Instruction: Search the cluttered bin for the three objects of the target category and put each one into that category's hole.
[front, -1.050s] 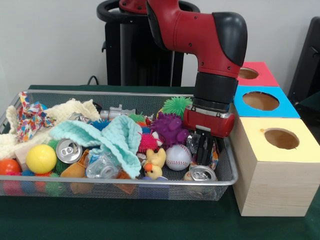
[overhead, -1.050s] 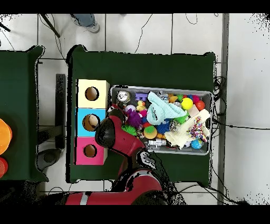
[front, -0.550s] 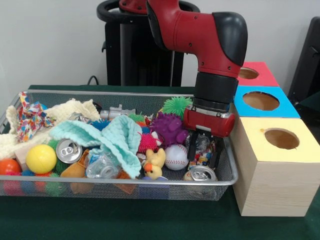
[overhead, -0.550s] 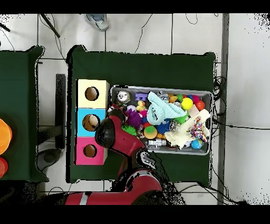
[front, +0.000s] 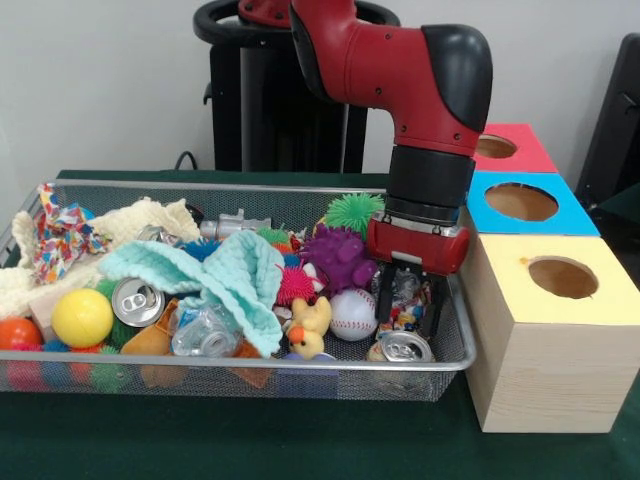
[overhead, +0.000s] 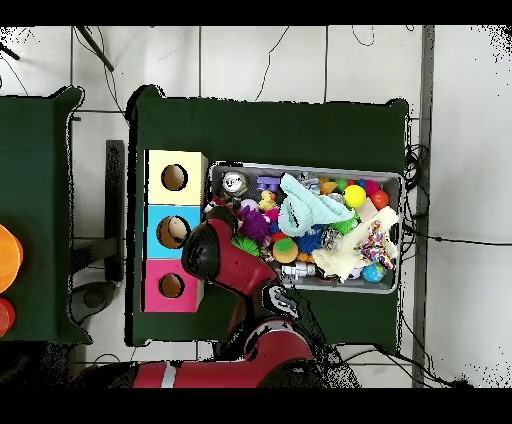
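Bin (front: 455, 352) left of boxes (front: 545, 330); toys inside.

Green table (front: 250, 440) carries wire bin (front: 440, 365) and 3 boxes (front: 545, 350).

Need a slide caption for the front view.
Sawyer's open gripper reaches into the cluttered mesh bin beside three colour-topped boxes.

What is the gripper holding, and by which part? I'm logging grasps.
Nothing yet. The gripper is open, its fingers straddling a crinkled wrapper in the bin.
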